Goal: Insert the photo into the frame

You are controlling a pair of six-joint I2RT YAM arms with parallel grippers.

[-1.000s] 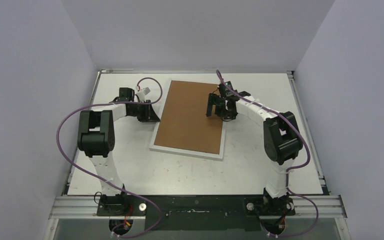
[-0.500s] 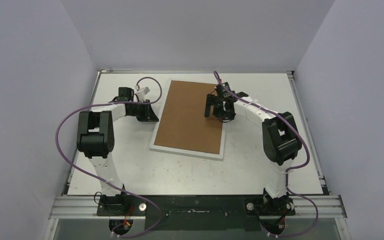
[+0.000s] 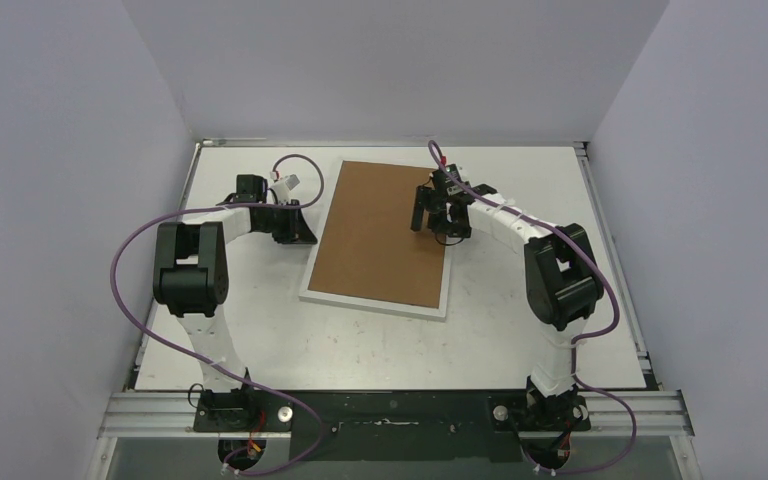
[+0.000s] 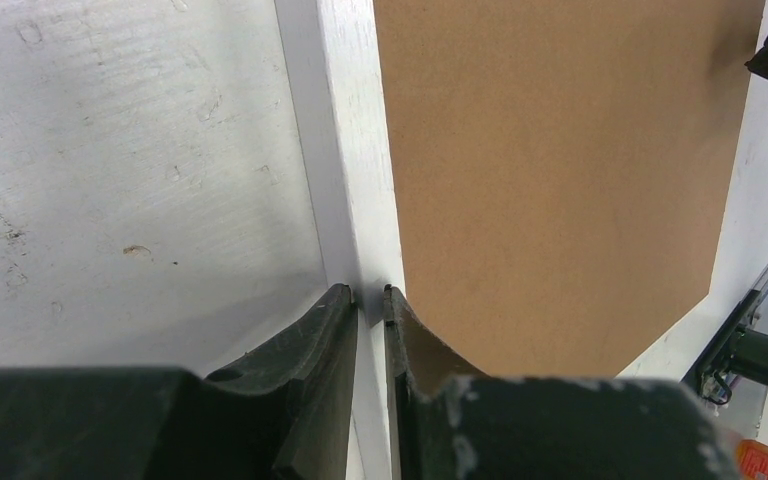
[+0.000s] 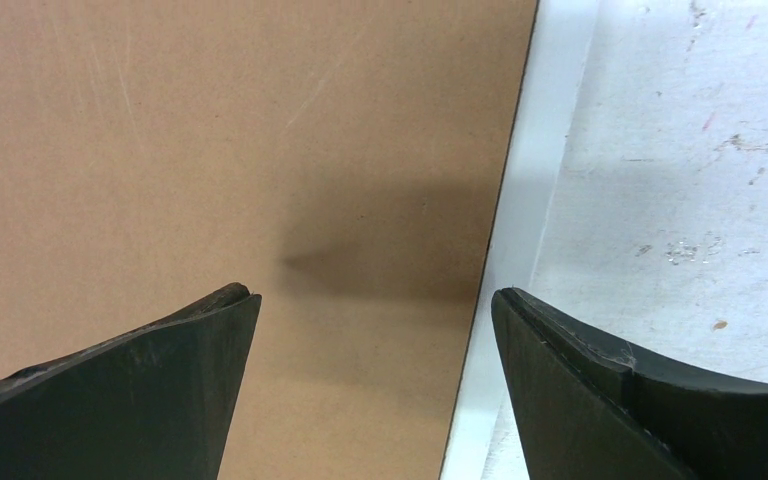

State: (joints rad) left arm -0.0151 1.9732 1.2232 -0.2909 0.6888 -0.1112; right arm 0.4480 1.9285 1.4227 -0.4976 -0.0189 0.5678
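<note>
Left tool (image 4: 368, 295) has been closing down over the last second and is now sitting narrow on the left white rim of the frame (image 4: 345, 150), apparently pinching it. Reading this as a grip being taken for lifting or turning. Frame is lying back-up mid-desk (image 3: 360, 350), brown board (image 3: 380, 235) showing. Right tool (image 5: 372, 295) has been drifting slightly inward and is now hanging wide astride the right rim, holding nothing. Photo is not showing anywhere. Cannot tell whether it is lying under the board.
</note>
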